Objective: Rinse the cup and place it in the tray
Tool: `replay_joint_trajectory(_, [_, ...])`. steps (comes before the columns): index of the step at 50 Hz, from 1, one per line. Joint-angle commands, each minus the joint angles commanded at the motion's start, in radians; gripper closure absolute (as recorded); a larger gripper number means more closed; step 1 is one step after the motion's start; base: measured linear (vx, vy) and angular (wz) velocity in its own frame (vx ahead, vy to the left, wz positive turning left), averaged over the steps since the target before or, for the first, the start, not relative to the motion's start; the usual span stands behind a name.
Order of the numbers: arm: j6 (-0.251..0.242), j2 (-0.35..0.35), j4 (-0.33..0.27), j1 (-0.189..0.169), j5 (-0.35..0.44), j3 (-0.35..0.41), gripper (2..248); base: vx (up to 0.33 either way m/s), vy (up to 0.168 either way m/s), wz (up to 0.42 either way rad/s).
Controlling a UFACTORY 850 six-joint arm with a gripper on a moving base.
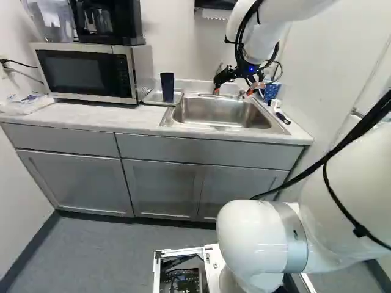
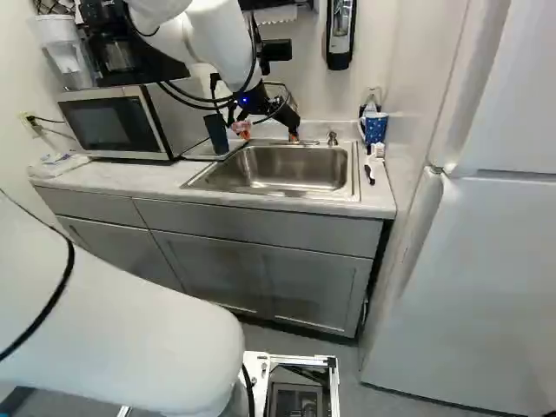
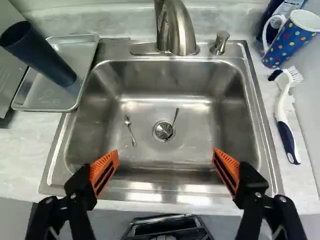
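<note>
Left base view: dark cup (image 1: 167, 87) upright in metal tray (image 1: 152, 97), beside microwave (image 1: 85, 73); gripper (image 1: 233, 91) above sink (image 1: 223, 112).
Right base view: dotted mug (image 2: 374, 129) on counter (image 2: 130, 181), right of sink.
Wrist view: fingers (image 3: 104, 171) spread wide, grasping nothing; two small spoons (image 3: 130, 131) in sink, one touching drain (image 3: 163, 131).

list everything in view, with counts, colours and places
cup: 1, dark blue, in tray
tray: 1, silver, beside sink
sink: 1, silver, in counter
faucet: 1, silver, behind sink
knob: 1, silver, beside faucet
utensils: 2, silver, in sink
mug: 1, dotted blue, by brush
brush: 1, white-blue, on counter
counter: 1, pale, around sink
microwave: 1, silver-black, on counter
coffee maker: 1, black, on microwave
cabinet doors: 3, grey, under counter
fridge: 1, white, beside counter
dispenser: 1, black-grey, on wall
arm: 1, white, over sink
end effector: 1, black-orange, above sink
</note>
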Motion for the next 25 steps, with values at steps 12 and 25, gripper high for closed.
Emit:
replay_joint_trajectory(12, [0.000, 0.000, 0.000, 0.000, 0.000, 0.000, 3, -0.090, 0.066, -0.200])
replay_joint_trajectory(25, [0.000, 0.000, 0.000, 0.000, 0.000, 0.000, 3, -0.124, 0.071, -0.218])
